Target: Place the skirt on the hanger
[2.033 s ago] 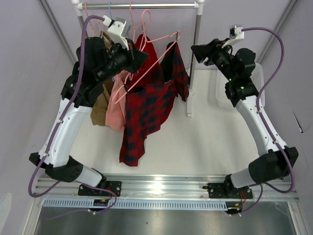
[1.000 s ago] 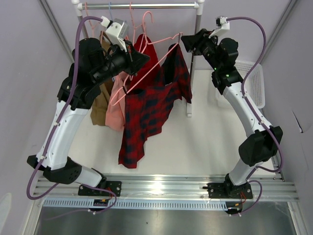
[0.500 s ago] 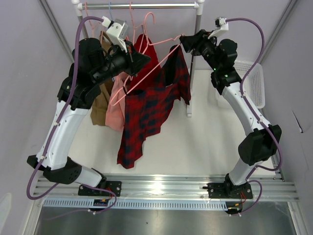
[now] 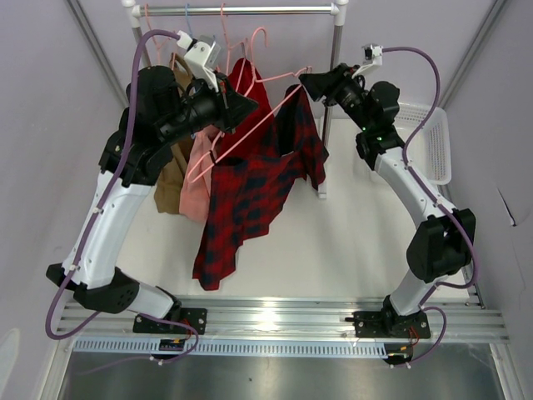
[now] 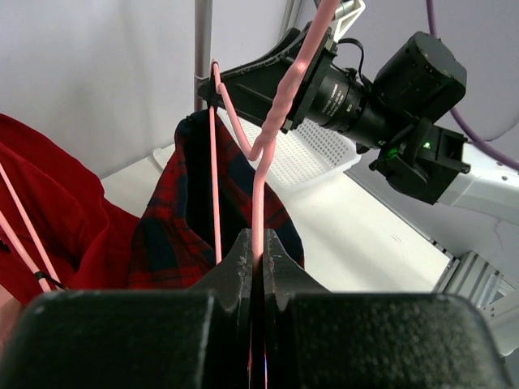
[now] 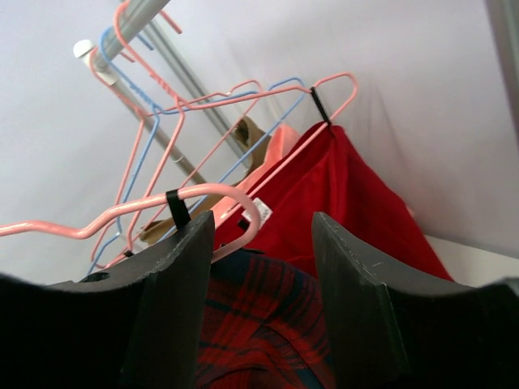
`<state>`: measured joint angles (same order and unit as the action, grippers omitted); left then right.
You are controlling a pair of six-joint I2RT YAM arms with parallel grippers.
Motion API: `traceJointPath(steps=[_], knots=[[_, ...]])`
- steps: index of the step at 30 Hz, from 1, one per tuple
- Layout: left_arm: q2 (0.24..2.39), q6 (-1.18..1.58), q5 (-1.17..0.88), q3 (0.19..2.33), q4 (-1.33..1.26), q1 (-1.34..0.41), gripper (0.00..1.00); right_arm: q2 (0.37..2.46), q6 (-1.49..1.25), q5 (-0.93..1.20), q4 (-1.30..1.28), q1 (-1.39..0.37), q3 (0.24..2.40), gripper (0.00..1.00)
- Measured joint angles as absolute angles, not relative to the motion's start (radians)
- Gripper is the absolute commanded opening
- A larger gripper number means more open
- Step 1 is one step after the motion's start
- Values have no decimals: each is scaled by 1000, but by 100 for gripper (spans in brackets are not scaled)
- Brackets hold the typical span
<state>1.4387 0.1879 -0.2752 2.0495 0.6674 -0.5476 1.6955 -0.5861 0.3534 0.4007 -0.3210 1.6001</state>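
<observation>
Red plaid skirt (image 4: 250, 187) hangs lopsided from the right end of the pink hanger (image 5: 258, 194), mostly trailing toward the bench (image 4: 358, 242). The left tool (image 5: 258, 243) pinches the hanger wire; the right tool (image 6: 261, 235), spread, flanks that end. Seemingly half done: evening it out remains.

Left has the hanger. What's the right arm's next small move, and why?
Probably shut the right gripper on the skirt edge just under the hanger end. It stands open around that plaid fold, the left gripper is clamped on the hanger wire, and most of the skirt hangs low below it.
</observation>
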Motion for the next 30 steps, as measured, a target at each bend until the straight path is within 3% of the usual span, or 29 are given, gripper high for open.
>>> traceJointPath(steps=[20,27,30], knots=[[1445,202,-273,2040,624,-548,0,1625,-565,419,384,-379,1552,60],[1509,201,-221,2094,635,-548,0,1595,-491,287,250,-393,1552,84],[1572,192,-164,2181,667,-548,0,1578,-477,227,183,-398,1553,88]])
